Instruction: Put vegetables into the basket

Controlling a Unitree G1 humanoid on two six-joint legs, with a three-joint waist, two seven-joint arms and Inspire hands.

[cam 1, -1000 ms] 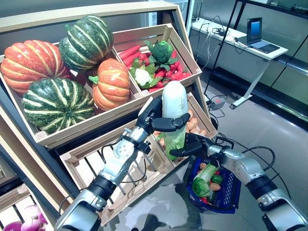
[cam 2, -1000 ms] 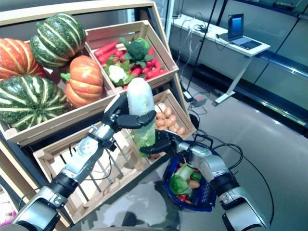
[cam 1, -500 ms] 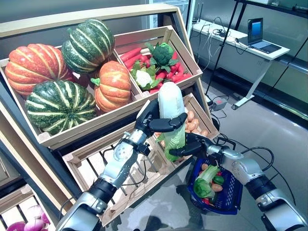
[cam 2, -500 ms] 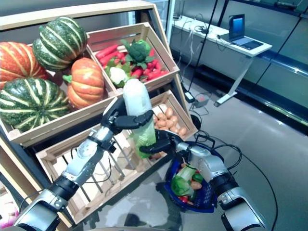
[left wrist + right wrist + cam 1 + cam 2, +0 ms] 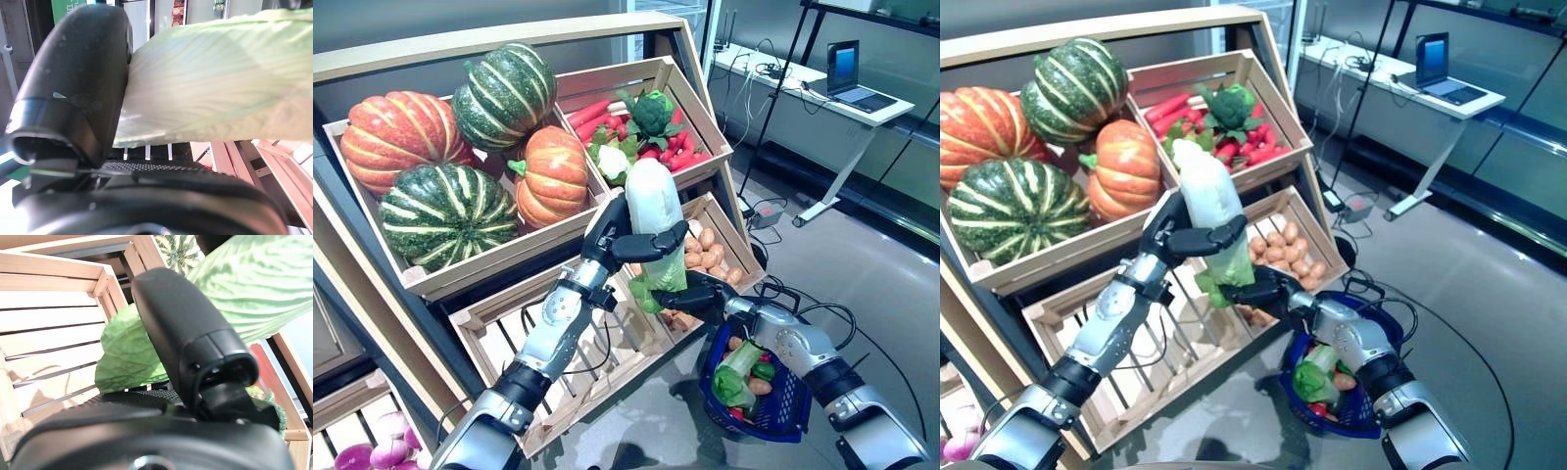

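My left hand (image 5: 615, 233) is shut round the middle of a long white cabbage (image 5: 653, 211) with green leaves, held upright in front of the stand's lower crate. In the left wrist view its thumb (image 5: 78, 73) presses on the pale leaves (image 5: 220, 78). My right hand (image 5: 698, 293) is closing on the cabbage's green leafy lower end; in the right wrist view its thumb (image 5: 186, 328) lies over the leaves (image 5: 124, 360). The blue basket (image 5: 785, 429) stands on the floor below and to the right of the right hand. It holds a leafy green vegetable (image 5: 736, 377), a small orange one (image 5: 760, 386) and others.
A wooden stand (image 5: 440, 284) with slanted crates of pumpkins and vegetables stands to the left and behind. The lower crate's front rail (image 5: 636, 377) is just below the hands. A white desk (image 5: 822, 88) with a laptop stands at the back right, beyond the grey floor (image 5: 862, 264).
The camera has shifted, so the stand sits further right in view. The cabbage has tilted slightly, its white end leaning left. Both hands have stayed on it.
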